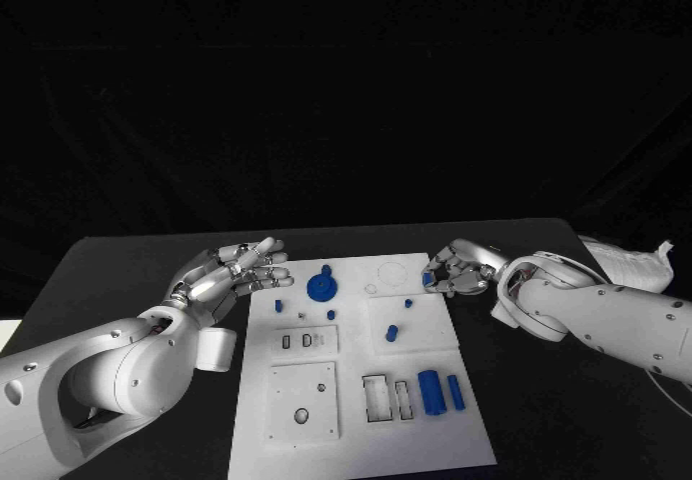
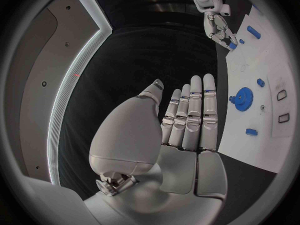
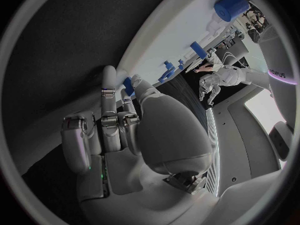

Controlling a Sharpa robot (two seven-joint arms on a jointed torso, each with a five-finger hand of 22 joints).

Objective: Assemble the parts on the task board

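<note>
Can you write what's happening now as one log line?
left hand: open, beside task board | right hand: pinching small blue part at board's edge

Apart from partial lettering at the right edge of the right wrist view, no text, label, number or sign can be read in these pictures.

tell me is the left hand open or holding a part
Open. In the left wrist view the left hand has its fingers stretched out flat with nothing in them, beside the board.

task board [image 1: 306,420] front: blue cylinder and rod | far edge: flanked by both robot hands
</note>
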